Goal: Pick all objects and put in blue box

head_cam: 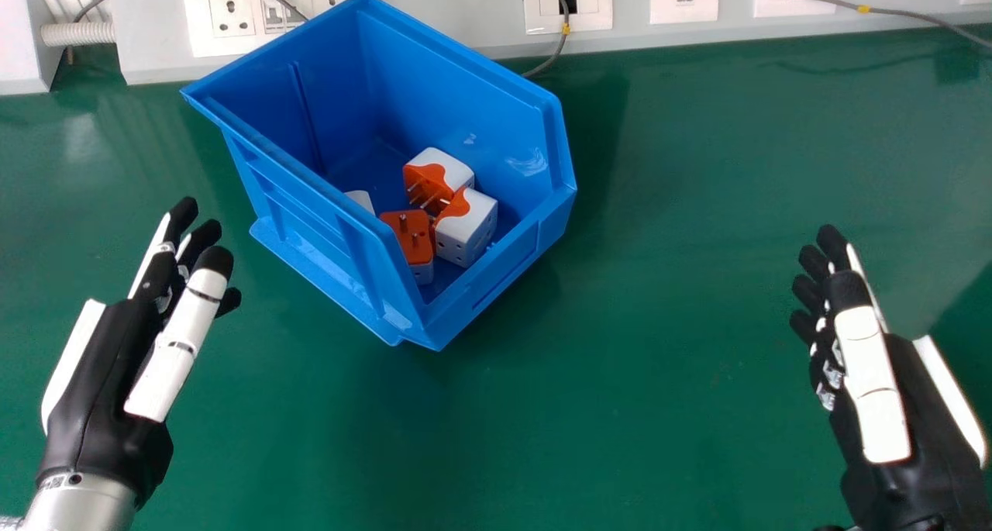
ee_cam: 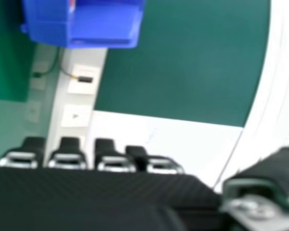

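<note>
The blue box (head_cam: 496, 291) stands on the green table in the head view, and part of the box (ee_cam: 106, 29) shows in the right hand view. Inside it lie several orange and white plug adapters, among them one near the back (head_cam: 453, 168), one at the right (head_cam: 467, 227) and one with its orange face up (head_cam: 411, 232). A white piece (head_cam: 361, 199) is partly hidden by the box's wall. My left hand (head_cam: 101, 368) is open and empty left of the box. Far to its right, my right hand (head_cam: 891, 391) is open, with its fingers (ee_cam: 67, 156) straight in the right hand view.
Behind the box, a pale trunking (head_cam: 457, 12) with sockets runs along the back of the green table (head_cam: 659, 360). Grey cables (head_cam: 914, 14) hang from it, one coming down behind the box. A ribbed white conduit (head_cam: 77, 33) is at the back left.
</note>
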Controlling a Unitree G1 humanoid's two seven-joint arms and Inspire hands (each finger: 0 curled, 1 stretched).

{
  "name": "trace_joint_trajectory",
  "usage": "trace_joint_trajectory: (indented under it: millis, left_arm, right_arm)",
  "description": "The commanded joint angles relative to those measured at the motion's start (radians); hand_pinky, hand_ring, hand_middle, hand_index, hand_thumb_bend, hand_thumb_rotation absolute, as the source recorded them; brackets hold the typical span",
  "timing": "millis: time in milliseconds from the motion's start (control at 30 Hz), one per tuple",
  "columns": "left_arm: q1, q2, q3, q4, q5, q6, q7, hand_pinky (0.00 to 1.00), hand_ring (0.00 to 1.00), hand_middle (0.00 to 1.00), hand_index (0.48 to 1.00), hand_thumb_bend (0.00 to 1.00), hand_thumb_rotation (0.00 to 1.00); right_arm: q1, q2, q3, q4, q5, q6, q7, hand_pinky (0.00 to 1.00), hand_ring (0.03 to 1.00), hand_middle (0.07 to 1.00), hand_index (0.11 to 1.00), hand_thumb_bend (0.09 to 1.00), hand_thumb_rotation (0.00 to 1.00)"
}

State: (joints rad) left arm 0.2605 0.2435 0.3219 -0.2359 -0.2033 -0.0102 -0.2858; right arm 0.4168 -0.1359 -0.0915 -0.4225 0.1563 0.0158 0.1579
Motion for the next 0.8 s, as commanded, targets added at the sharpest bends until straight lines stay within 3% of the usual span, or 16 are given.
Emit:
trace_joint_trajectory:
  millis: [0, 233, 433, 567, 667, 767]
  left_arm:
    - [0.002, 0.008, 0.016, 0.001, -0.032, -0.027, -0.014, 0.89, 0.95, 0.98, 0.996, 0.41, 0.79]
    - [0.024, 0.003, 0.021, -0.017, -0.060, -0.025, -0.028, 0.89, 0.95, 0.98, 0.999, 0.43, 0.79]
    - [0.046, -0.002, 0.012, -0.045, -0.061, -0.028, -0.021, 0.88, 0.95, 0.98, 0.996, 0.45, 0.78]
    - [0.044, -0.002, 0.011, -0.026, -0.061, -0.041, -0.027, 0.88, 0.95, 0.97, 0.993, 0.47, 0.78]
    - [0.049, -0.001, 0.003, -0.050, -0.058, -0.033, -0.022, 0.87, 0.94, 0.97, 0.989, 0.49, 0.78]
    - [0.052, 0.002, -0.003, -0.057, -0.057, -0.034, -0.026, 0.87, 0.94, 0.97, 0.987, 0.49, 0.79]
  right_arm:
    - [0.003, 0.010, -0.024, -0.004, 0.019, -0.024, -0.005, 1.00, 1.000, 1.000, 1.000, 0.448, 1.00]
    - [0.012, 0.027, -0.038, 0.021, 0.013, -0.068, -0.001, 1.00, 1.000, 1.000, 1.000, 0.438, 1.00]
    - [0.019, 0.032, -0.048, 0.032, 0.012, -0.098, 0.001, 1.00, 1.000, 1.000, 1.000, 0.438, 1.00]
    - [0.018, 0.036, -0.050, 0.041, 0.009, -0.111, 0.002, 1.00, 1.000, 1.000, 1.000, 0.431, 1.00]
    - [0.009, 0.033, -0.056, 0.056, 0.009, -0.118, 0.003, 1.00, 1.000, 1.000, 1.000, 0.422, 1.00]
    - [0.001, 0.029, -0.064, 0.063, 0.010, -0.117, 0.002, 1.00, 1.000, 1.000, 1.000, 0.421, 1.00]
